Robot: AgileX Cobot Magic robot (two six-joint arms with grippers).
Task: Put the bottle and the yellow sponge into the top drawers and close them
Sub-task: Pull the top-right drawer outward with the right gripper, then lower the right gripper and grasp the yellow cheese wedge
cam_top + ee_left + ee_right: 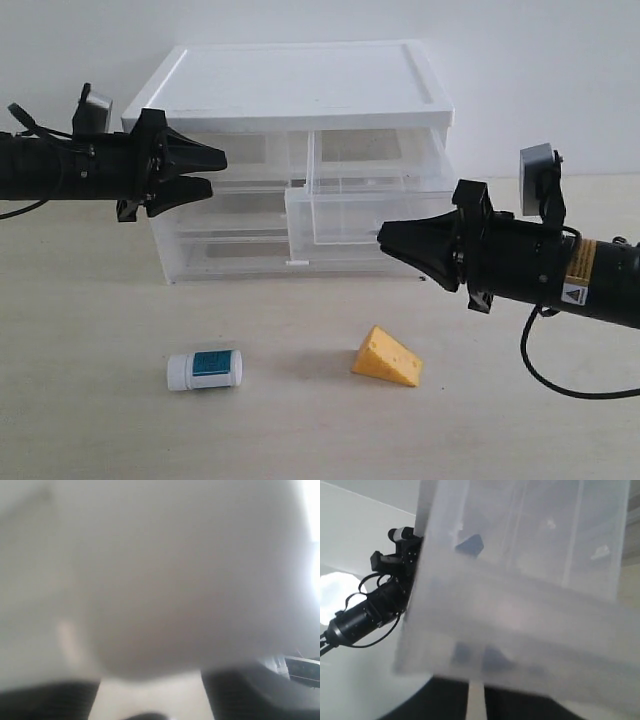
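On the table (pixel 90 420) in front of the cabinet (pixel 300 85), the bottle (pixel 204 369) and the yellow sponge (pixel 387 357) both lie outside the drawers, well apart from each other. The bottle is on its side, its long axis running left-right in the exterior view with the cap toward the left. The sponge wedge tapers toward the right.

The left gripper (pixel 216 171) hangs at top-drawer height by the cabinet's left front, jaws apart and holding nothing. The bottle lies below it and nearer the camera, so this arm looks the nearer of the 2 for it. The right gripper (pixel 385 237) is closed to a point with nothing in it, aimed at the front of the right top drawer (pixel 375 180), which stands pulled out. The sponge sits almost straight below its tip. The left top drawer (pixel 250 155) looks pushed in, though the translucent plastic makes that hard to confirm.

Either pick likely turns on a descent from drawer height to the table, and the right gripper would have to open first.

Only the exterior view shows the 2 objects. The left wrist view is a pale blur at close range, with dark fingers (pixel 45 700) at either side of a gap. The right wrist view is filled by the translucent drawer wall (pixel 530 605), with the left arm (pixel 370 615) beyond it.
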